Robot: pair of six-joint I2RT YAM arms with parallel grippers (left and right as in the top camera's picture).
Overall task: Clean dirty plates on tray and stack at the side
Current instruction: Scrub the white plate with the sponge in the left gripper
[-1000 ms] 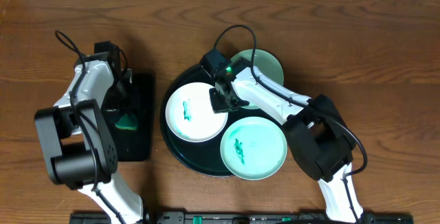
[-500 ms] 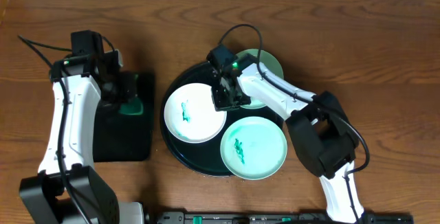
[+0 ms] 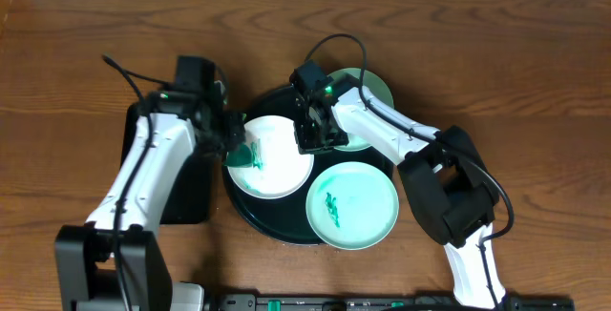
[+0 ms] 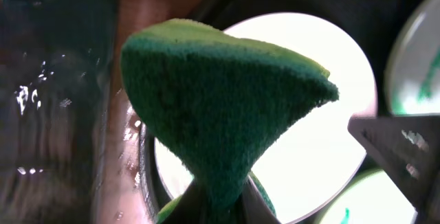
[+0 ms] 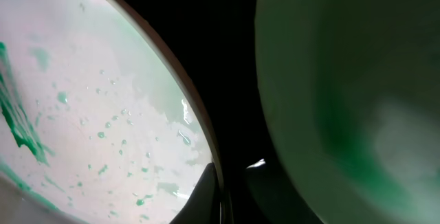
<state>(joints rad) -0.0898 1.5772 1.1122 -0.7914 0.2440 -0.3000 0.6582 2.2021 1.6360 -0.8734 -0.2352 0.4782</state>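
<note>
wiping step: left claw [image 3: 239,149] clamps green sponge [image 4: 220,107] at white plate [image 3: 279,166] edge; right claw [image 3: 310,137] pinches its rim. next: press sponge onto smears [image 5: 20,128], rub.

White arms [image 3: 140,171], black joints [image 3: 449,206], cables [image 3: 336,36]

Open table [image 3: 535,63] right of the tray [image 3: 258,223]; left arm [image 3: 143,173] and right arm [image 3: 382,134] close together over the white plate [image 3: 277,168].

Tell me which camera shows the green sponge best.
The left wrist view: the sponge fills the frame, pinched at its base above the white plate. Overhead, it is only a small green patch at the left pincer. The right wrist view misses it.
</note>
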